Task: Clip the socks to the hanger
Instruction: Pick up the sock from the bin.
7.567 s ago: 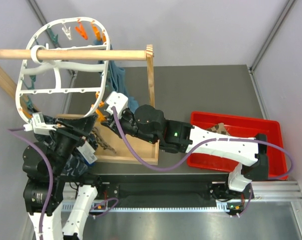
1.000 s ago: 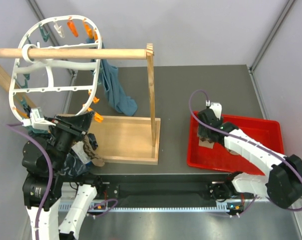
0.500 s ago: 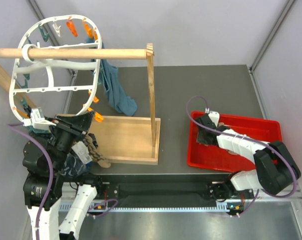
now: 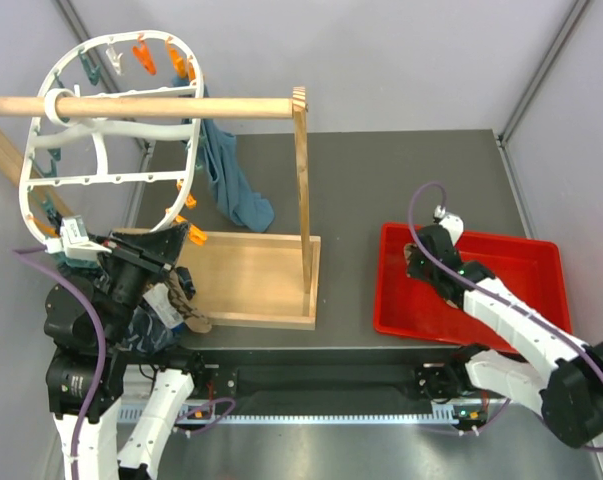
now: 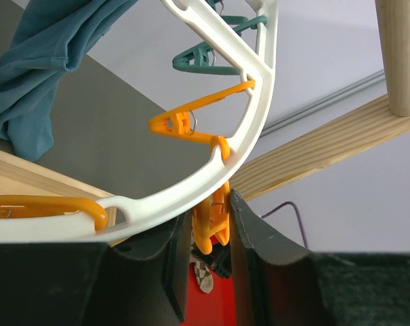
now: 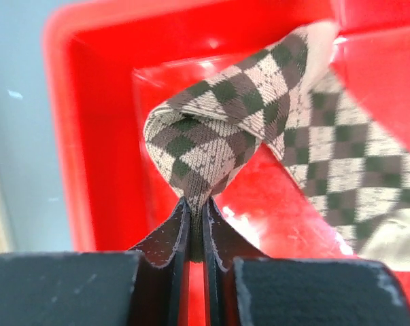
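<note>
The white oval hanger (image 4: 186, 150) hangs on the wooden rod, rimmed with orange and teal pegs. My left gripper (image 4: 171, 243) is at its lower rim (image 5: 191, 190), shut on an orange peg (image 5: 215, 227) that sits between its fingers. One checked sock (image 4: 181, 300) dangles beside the left arm below the rim. In the red tray (image 4: 481, 320), my right gripper (image 6: 196, 202) is shut on a fold of a checked sock (image 6: 205, 149), seen from above at the tray's left end (image 4: 419, 262). The rest of that sock (image 6: 347, 176) lies in the tray beside it.
A wooden stand holds the rod (image 4: 181, 106), with an upright post (image 4: 302, 190) on a flat base board (image 4: 251, 275). A teal cloth (image 4: 226, 175) hangs by the hanger's right side. Grey walls close in the table at the back and sides.
My right gripper has closed on the sock in the tray, and the arm has shifted down and to the right. The left arm and hanger have not moved.
</note>
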